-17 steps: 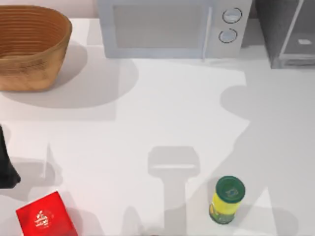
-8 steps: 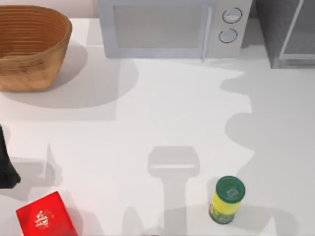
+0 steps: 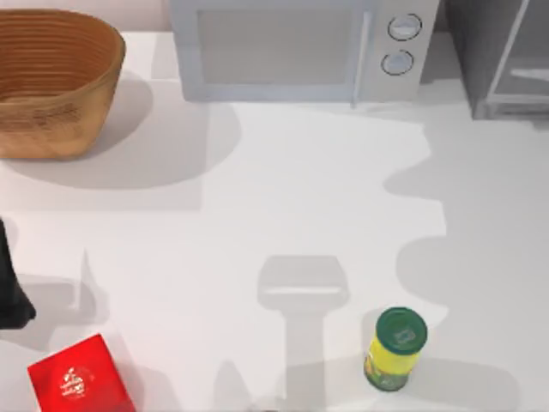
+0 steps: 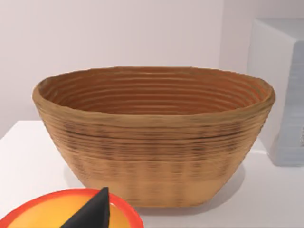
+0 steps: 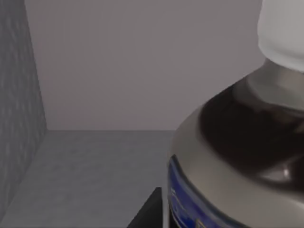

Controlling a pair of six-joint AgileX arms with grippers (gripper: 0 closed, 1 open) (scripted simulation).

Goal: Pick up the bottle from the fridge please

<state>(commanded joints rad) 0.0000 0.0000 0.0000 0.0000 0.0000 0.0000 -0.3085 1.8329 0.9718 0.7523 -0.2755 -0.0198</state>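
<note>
Fridge [image 3: 506,60] sits at the far right corner of the table [image 3: 283,206], right of the white microwave [image 3: 300,47]. The right wrist view looks into a grey compartment: the bottle [image 5: 237,156] stands very close to the camera, white cap up, dark neck, pale shoulder with a blue band. A dark edge at the bottom of that view, just beside the bottle, is too small to identify. Right gripper finger state: cannot tell.

Left arm sits at the near left edge as a dark shape [image 3: 10,283]. A dark fingertip [image 4: 92,213] shows in the left wrist view; finger state can't be judged.

Elsewhere:
- wicker basket [image 3: 51,81], far left
- red box [image 3: 81,378], near left
- yellow jar with green lid [image 3: 395,348], near, right of centre
</note>
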